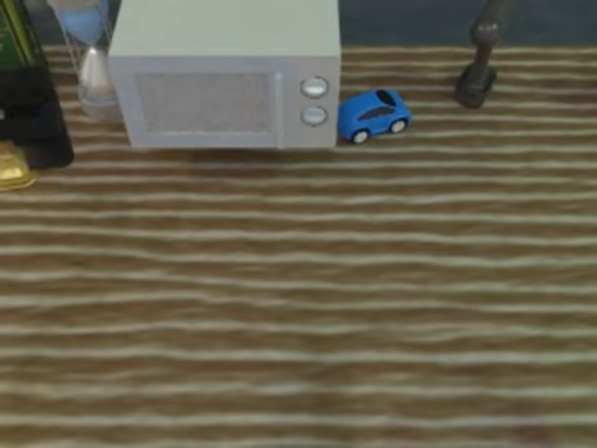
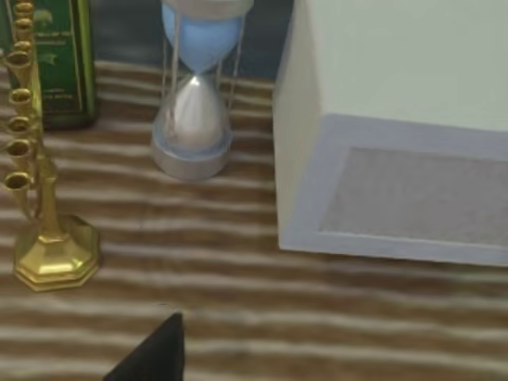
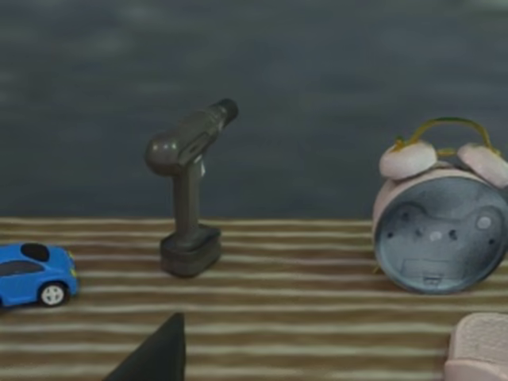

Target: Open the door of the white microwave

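The white microwave stands at the table's back left, and its door with the grey mesh window lies shut and flush with the front. Two round knobs sit on the narrow panel to the door's right. Part of the left gripper shows at the left edge of the top view. The left wrist view looks at the microwave and its door from a short way off, with one dark fingertip low over the table and nothing beside it. The right wrist view shows one such fingertip too, far from the microwave.
A blue toy car is parked against the microwave's right side. A grey drill stands at the back right, with an alarm clock beyond it. Left of the microwave are an hourglass, a gold candlestick and a green bottle.
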Action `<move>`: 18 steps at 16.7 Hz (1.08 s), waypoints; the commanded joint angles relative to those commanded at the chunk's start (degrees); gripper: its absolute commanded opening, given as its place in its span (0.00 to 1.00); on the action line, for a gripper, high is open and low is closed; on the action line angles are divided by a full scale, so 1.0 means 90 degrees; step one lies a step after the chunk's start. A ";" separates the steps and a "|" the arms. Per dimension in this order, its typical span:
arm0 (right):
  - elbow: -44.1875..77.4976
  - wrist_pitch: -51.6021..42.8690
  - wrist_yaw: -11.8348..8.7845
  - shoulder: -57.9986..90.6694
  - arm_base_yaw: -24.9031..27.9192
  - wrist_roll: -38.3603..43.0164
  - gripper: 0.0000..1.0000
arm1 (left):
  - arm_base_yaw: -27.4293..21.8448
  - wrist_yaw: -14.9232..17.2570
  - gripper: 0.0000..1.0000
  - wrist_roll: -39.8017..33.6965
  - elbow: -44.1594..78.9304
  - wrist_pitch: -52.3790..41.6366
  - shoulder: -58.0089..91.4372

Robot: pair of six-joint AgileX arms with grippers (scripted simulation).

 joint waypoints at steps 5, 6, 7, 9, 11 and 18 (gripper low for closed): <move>0.0000 0.0000 0.0000 0.0000 0.0000 0.0000 1.00 | -0.0959 -0.0433 1.00 -0.0845 0.3448 -0.1726 0.3409; 0.0000 0.0000 0.0000 0.0000 0.0000 0.0000 1.00 | -0.1132 -0.0513 1.00 -0.1000 0.4101 -0.2043 0.4052; 0.0000 0.0000 0.0000 0.0000 0.0000 0.0000 1.00 | -0.1298 -0.0592 1.00 -0.1148 0.4725 -0.2347 0.4670; 0.0000 0.0000 0.0000 0.0000 0.0000 0.0000 1.00 | -0.1602 -0.0739 1.00 -0.1422 0.5859 -0.2910 0.5799; 0.0000 0.0000 0.0000 0.0000 0.0000 0.0000 1.00 | -0.1857 -0.0868 1.00 -0.1654 0.6802 -0.3393 0.6751; 0.0000 0.0000 0.0000 0.0000 0.0000 0.0000 1.00 | -0.2231 -0.1069 1.00 -0.2005 0.8178 -0.4130 0.8153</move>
